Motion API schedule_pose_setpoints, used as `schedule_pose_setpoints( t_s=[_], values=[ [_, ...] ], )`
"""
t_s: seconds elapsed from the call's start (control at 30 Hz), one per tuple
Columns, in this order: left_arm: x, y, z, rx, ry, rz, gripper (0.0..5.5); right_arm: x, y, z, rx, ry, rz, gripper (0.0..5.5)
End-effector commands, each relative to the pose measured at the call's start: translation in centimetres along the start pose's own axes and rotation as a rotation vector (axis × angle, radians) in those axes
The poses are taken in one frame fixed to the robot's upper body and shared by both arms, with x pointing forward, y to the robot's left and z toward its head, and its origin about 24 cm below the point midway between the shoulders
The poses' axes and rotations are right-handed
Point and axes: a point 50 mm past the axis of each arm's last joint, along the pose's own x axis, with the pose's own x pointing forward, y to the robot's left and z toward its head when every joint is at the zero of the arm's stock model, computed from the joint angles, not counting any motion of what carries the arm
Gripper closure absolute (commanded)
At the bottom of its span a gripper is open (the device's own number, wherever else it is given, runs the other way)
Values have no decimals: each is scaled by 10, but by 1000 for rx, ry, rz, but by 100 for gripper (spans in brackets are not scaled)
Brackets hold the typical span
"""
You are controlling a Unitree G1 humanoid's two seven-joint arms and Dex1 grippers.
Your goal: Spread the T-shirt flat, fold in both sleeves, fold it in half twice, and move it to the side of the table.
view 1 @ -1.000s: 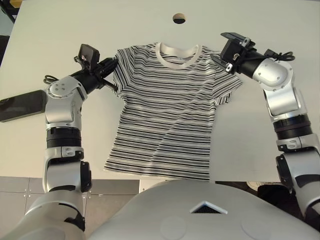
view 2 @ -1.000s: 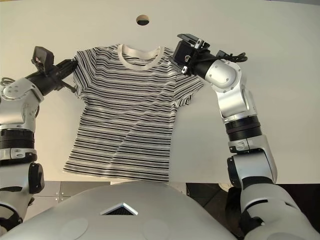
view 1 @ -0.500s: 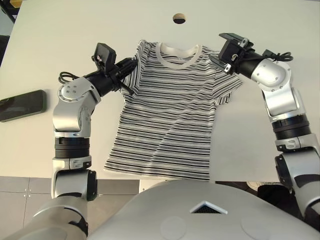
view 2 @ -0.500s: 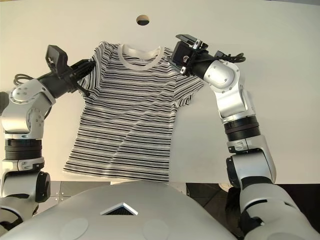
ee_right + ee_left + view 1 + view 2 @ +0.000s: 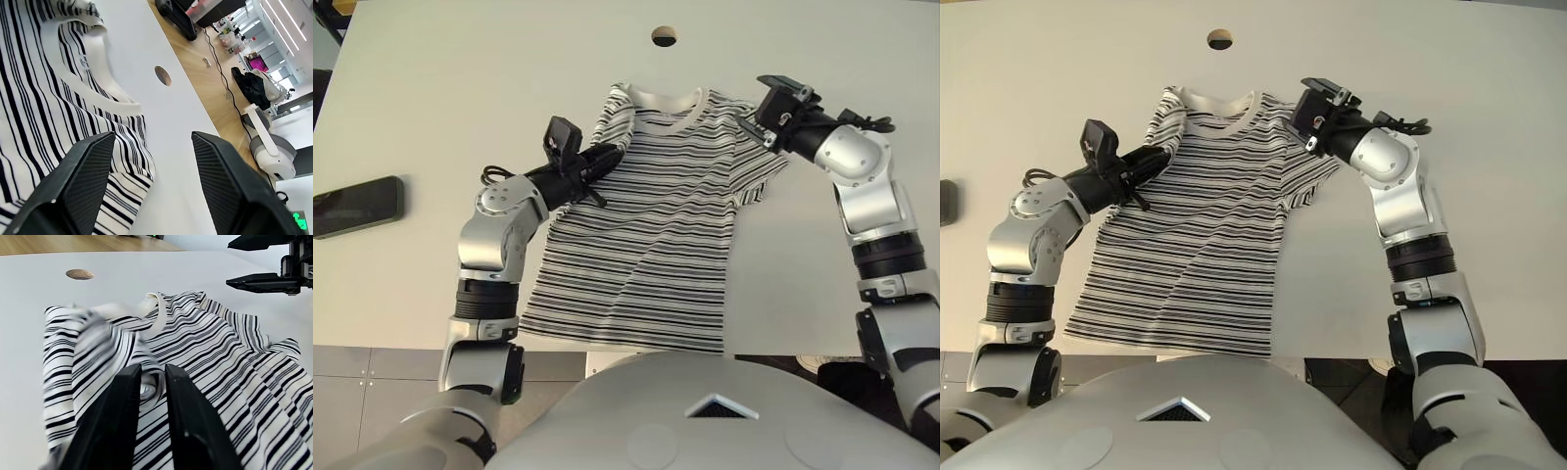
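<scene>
A black-and-white striped T-shirt (image 5: 651, 245) with a white collar (image 5: 664, 101) lies face up on the white table (image 5: 460, 88), hem toward me. My left gripper (image 5: 603, 160) is shut on the shirt's left sleeve (image 5: 93, 347), which is drawn in over the chest, its fabric bunched between the fingers (image 5: 122, 401). My right gripper (image 5: 756, 111) hovers open just above the shirt's right shoulder (image 5: 124, 132), holding nothing. The right sleeve (image 5: 760, 179) lies spread out to the side.
A dark phone (image 5: 357, 206) lies on the table at the far left. There is a round hole (image 5: 664, 36) in the tabletop beyond the collar. The table's front edge (image 5: 391, 345) runs just below the hem.
My left gripper has swept rightward, dragging the left sleeve from the shirt's side in over the chest. The right gripper has shifted slightly right and stays open.
</scene>
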Motion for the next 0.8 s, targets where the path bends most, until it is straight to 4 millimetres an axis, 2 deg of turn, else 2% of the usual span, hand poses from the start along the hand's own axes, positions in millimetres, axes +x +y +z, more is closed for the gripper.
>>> schedule_pose_setpoints(
  t_s=[0.03,0.2,0.27,0.33,0.57,0.8],
  values=[
    [1,-8,-1,-17,4,-39,404,-19,-8,-24,83,71,-43,259],
    [0,-22,3,-66,-35,-122,335,-35,-3,-50,492,72,16,259],
    [0,-26,8,-67,-69,-139,292,-35,2,-62,591,114,44,259],
    [-1,-27,16,-56,-133,-135,292,-32,8,-73,661,162,56,259],
    [-6,-19,27,-27,-211,-46,292,-22,34,-92,741,259,142,259],
    [-6,-15,28,-29,-208,-12,290,-24,36,-90,699,252,179,371]
  ],
)
